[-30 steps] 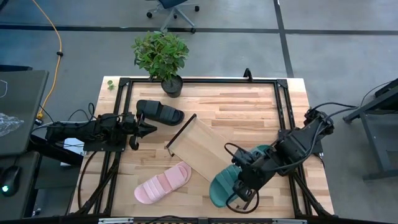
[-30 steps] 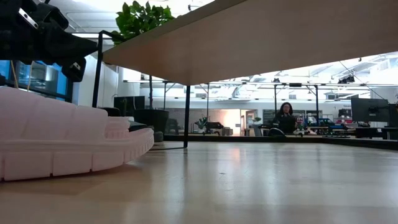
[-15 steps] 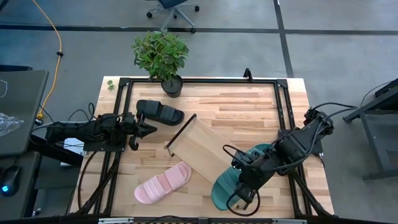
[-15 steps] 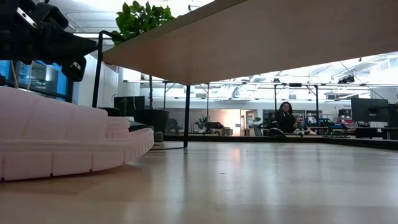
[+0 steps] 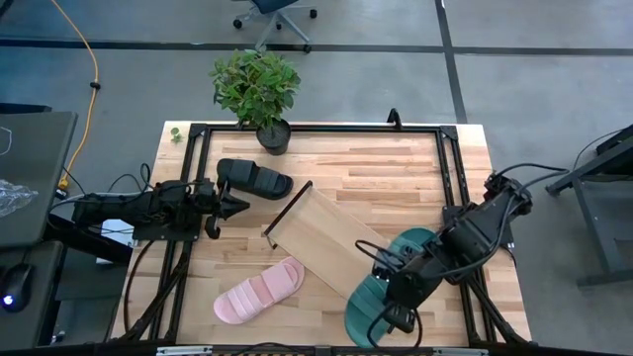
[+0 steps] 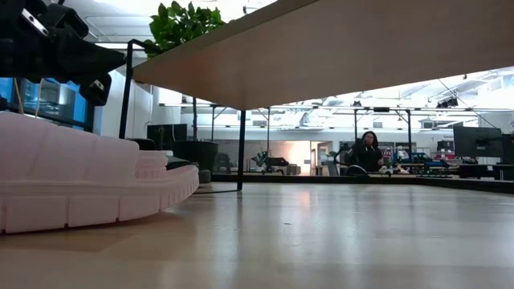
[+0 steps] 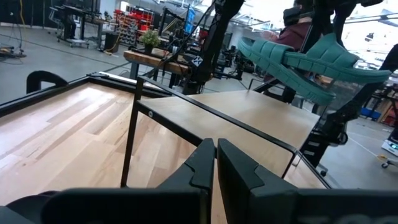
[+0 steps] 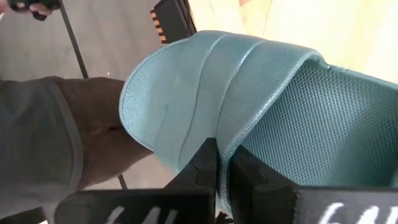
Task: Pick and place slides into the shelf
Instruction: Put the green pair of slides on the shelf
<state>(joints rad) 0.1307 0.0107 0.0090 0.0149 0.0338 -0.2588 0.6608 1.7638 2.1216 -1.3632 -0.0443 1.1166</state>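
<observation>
Your right gripper is high above the table's front right, jaws pinched tight on the strap of the teal slide — the right wrist view shows the fingers closed on the ribbed strap edge, though the fingertips themselves are buried in the rubber there. From the left wrist view that slide is up in the air, tilted, clear of the tabletop. In the high view the arm covers its middle, so you only see its two ends.

The shelf lies diagonally mid-table, its near end just beside the teal slide; whether they touch, you cannot tell from above. The pink slide sits on the table front and left of the shelf. In the low view it fills the left edge, cut off by the frame, and the shelf's underside blocks most of the top.

The black slide rests at the back left, near the potted plant. Your left gripper waits just beside it, jaws closed on nothing — the left wrist view shows the fingers together.

Far back in the room a person is small and hard to make out.
</observation>
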